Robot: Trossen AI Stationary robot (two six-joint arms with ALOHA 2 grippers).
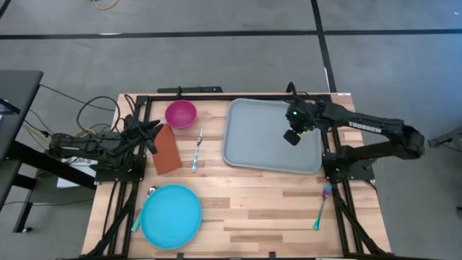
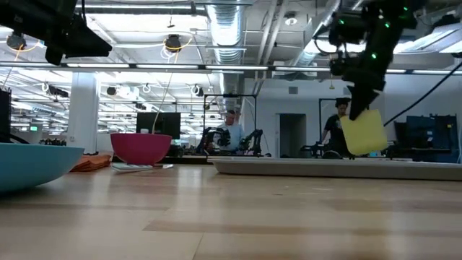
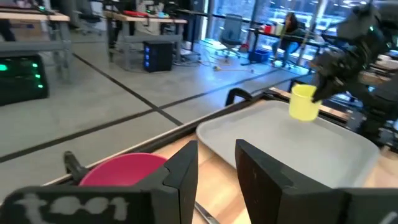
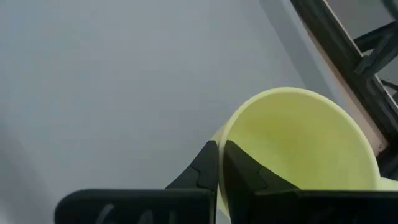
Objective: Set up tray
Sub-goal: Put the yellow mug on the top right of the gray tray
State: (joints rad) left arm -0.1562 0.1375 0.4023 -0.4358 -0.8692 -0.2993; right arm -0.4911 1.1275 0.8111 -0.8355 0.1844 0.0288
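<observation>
The light grey-blue tray (image 1: 253, 148) lies flat on the table's far right part. My right gripper (image 4: 219, 163) hovers over it, shut on a pale yellow cup (image 2: 363, 132), which also shows in the left wrist view as the cup (image 3: 303, 102). In the high view the gripper (image 1: 292, 133) hides the cup. My left gripper (image 3: 217, 168) waits open at the table's left edge, near the pink bowl (image 1: 180, 113). My right gripper pinches the cup's wall at the rim (image 4: 219, 134), one finger (image 4: 242, 171) inside the cup and one finger (image 4: 202, 168) outside. The fingers come from above, pointing down. The cup hangs tilted below them, lifted just clear of the tray (image 2: 325, 167).
A red-brown napkin (image 1: 166, 149) lies in front of the bowl, and a knife lies between the napkin and the tray. A round blue plate (image 1: 171, 215) sits near the front left, with a utensil (image 1: 141, 209) beside it. A teal-handled fork (image 1: 321, 209) lies at the front right. People stand in the room beyond.
</observation>
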